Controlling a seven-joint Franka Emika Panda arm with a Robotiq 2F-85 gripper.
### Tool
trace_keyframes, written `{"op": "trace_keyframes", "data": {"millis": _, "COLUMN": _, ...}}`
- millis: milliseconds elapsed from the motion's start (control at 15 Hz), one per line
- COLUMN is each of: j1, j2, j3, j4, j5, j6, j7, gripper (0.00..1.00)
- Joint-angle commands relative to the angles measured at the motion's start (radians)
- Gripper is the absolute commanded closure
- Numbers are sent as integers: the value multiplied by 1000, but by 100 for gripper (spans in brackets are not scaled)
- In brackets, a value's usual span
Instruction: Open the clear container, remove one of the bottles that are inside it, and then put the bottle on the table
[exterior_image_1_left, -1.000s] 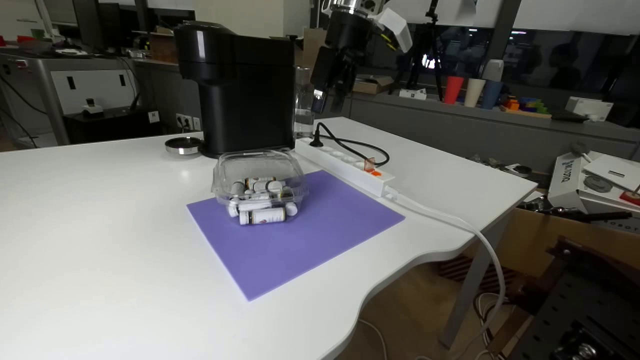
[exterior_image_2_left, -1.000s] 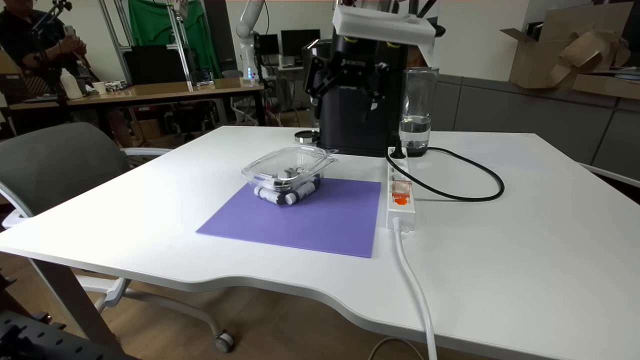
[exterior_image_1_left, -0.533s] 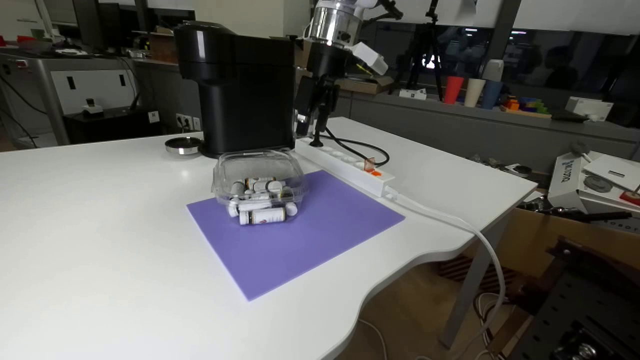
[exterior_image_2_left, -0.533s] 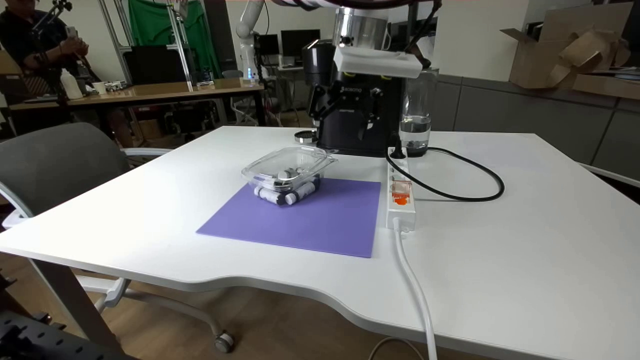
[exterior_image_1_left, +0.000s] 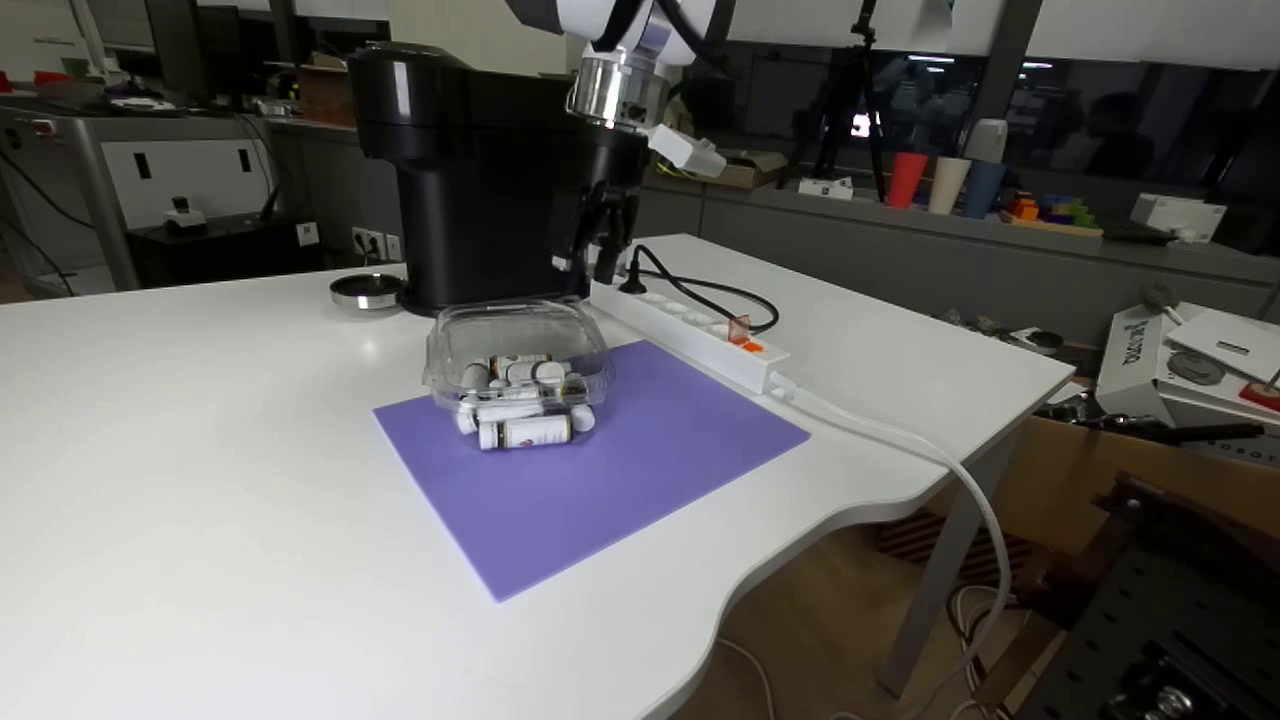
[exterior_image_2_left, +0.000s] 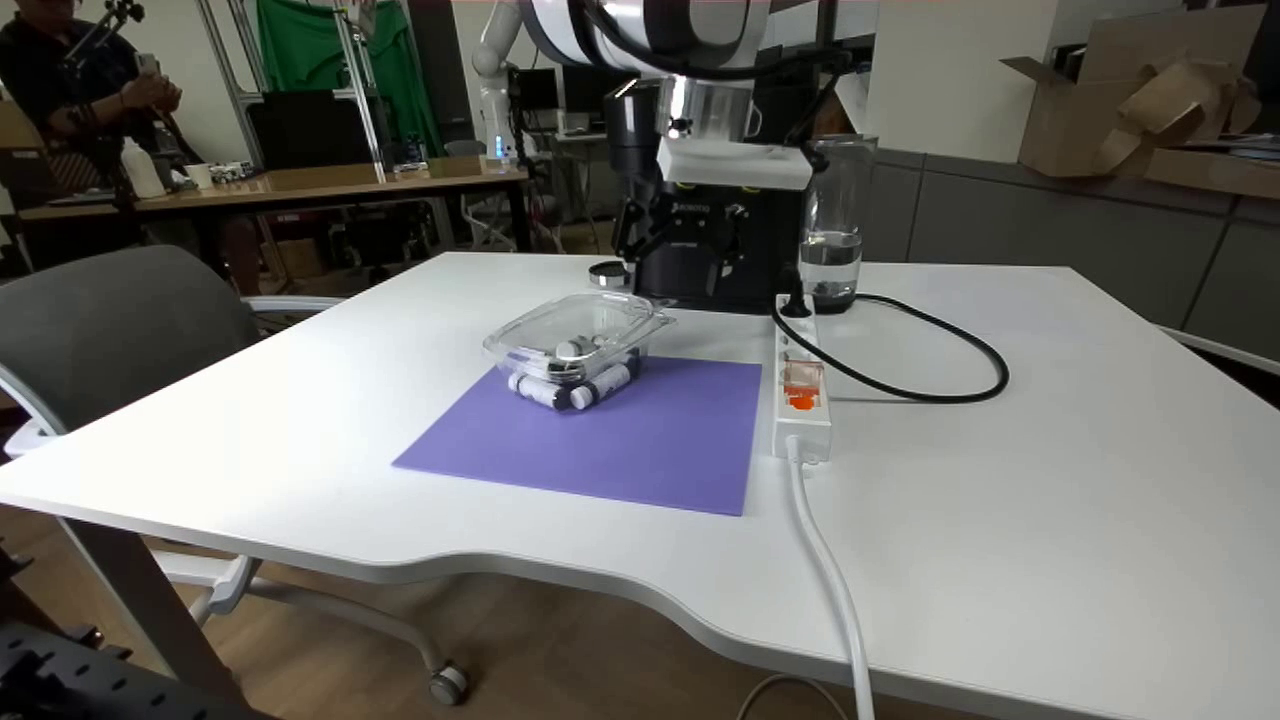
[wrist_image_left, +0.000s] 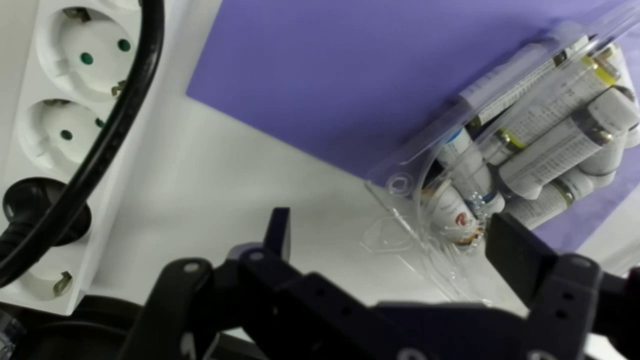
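soft glare spots the table (exterior_image_1_left: 230, 500) and streaks the black machine (exterior_image_1_left: 470, 190).

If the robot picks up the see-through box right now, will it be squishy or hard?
The clear container is probably bendy, since its plastic looks thin. It's likely light itself, though the heap of white bottles inside may make it heavier. Those bottles look round and lie jumbled, so they'd perhaps roll or slide if it tipped.

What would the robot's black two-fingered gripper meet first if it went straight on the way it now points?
Probably the lipped edge of the clear, rounded plastic container: in the wrist view, one side of the open gripper overlaps it, the other the glossy white table. Depth is hard to judge.
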Motion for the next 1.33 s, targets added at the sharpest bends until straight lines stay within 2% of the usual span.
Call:
{"op": "trace_keyframes", "data": {"millis": 0, "j1": -27, "j2": 56, "j3": 33, "j4": 90, "j5": -31, "j6": -45, "j7": 66, "gripper": 0}}
{"op": "trace_keyframes", "data": {"millis": 400, "j1": -46, "j2": 46, "j3": 77, "j4": 109, "j5": -3, "j6": -153, "j7": 92, "gripper": 0}}
{"op": "trace_keyframes", "data": {"millis": 733, "j1": -36, "j2": 25, "j3": 57, "j4": 111, "j5": 3, "j6": -276, "j7": 241, "gripper": 0}}
{"op": "trace_keyframes", "data": {"millis": 1267, "j1": -56, "j2": 6, "j3": 73, "j4": 117, "j5": 85, "j6": -392, "j7": 300, "gripper": 0}}
